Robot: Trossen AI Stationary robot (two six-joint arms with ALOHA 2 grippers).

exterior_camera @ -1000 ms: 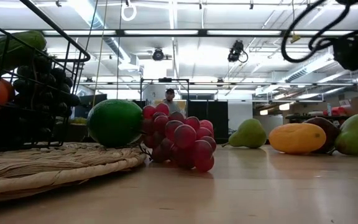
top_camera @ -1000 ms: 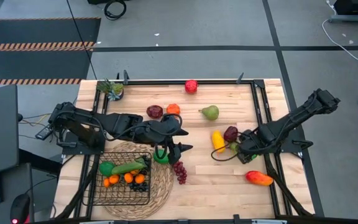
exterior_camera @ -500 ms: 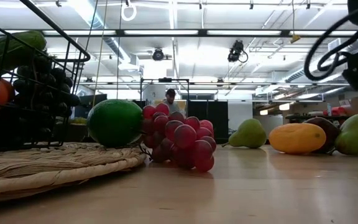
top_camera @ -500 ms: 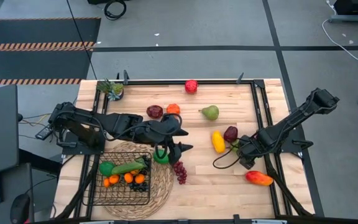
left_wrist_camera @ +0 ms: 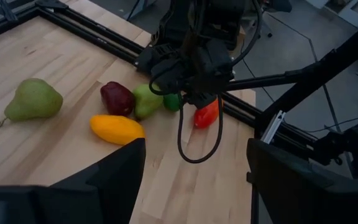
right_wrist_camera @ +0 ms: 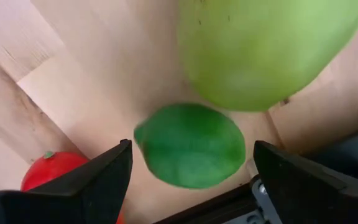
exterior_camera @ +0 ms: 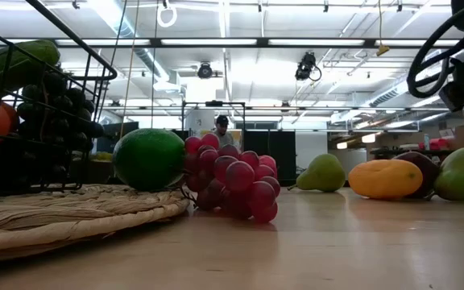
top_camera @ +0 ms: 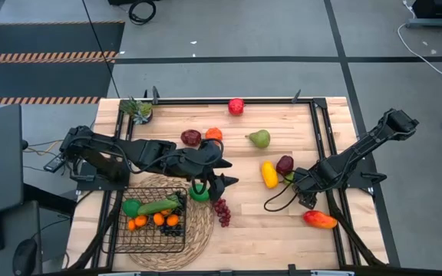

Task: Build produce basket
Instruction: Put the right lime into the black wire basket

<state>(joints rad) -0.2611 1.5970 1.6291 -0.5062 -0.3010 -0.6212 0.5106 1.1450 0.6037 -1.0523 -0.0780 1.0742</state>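
The black wire basket stands on a round woven mat at the near left and holds a cucumber, a lime, small oranges and dark grapes. My right gripper is open above a green lime, one finger on either side and clear of it. The lime lies on the table next to a larger light-green fruit. My left gripper is open and empty above another lime at the mat's edge. Red grapes lie beside that lime.
Loose on the table are a yellow squash, a dark red apple, a mango, a pear, an orange, another dark apple and a red apple. A potted plant stands at the far left corner.
My right gripper has come down a little and turned, with its cable loop trailing along. My left arm has kept still.
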